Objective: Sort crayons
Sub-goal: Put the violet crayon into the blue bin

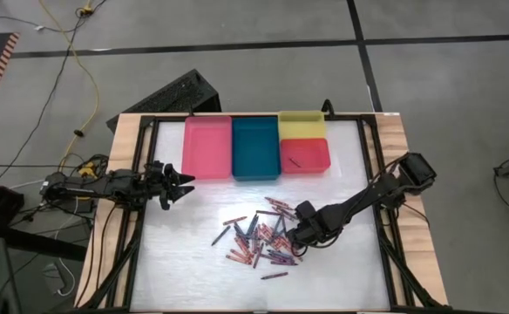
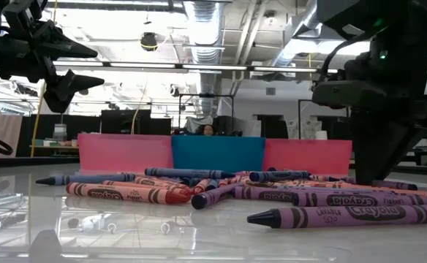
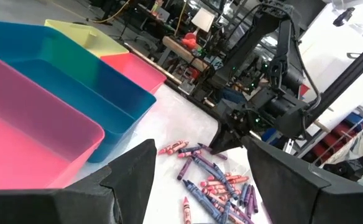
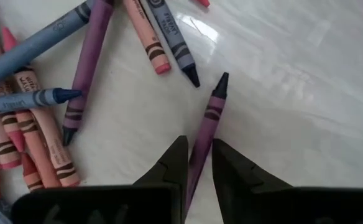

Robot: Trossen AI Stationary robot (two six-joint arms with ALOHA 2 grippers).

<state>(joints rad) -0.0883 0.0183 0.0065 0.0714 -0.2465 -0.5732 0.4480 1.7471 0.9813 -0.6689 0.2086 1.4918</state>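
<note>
Right pincer [image 4: 198, 163] is closing on one purple crayon [image 4: 210, 121].

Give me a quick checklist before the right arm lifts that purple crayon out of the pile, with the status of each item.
1. Right gripper closed on one purple crayon only: not yet, its fingers are still closing on that crayon alone.
2. Crayon clear of its neighbours: ok, in the right wrist view its tip lies apart from the dark blue crayon.
3. Grip firm enough to lift: cannot tell.
4. Left gripper out of the way: ok, open and raised near the pink tray, away from the crayon pile.
5. Trays free to receive: ok, teal tray and yellow tray look empty; red tray holds one dark stick.
</note>
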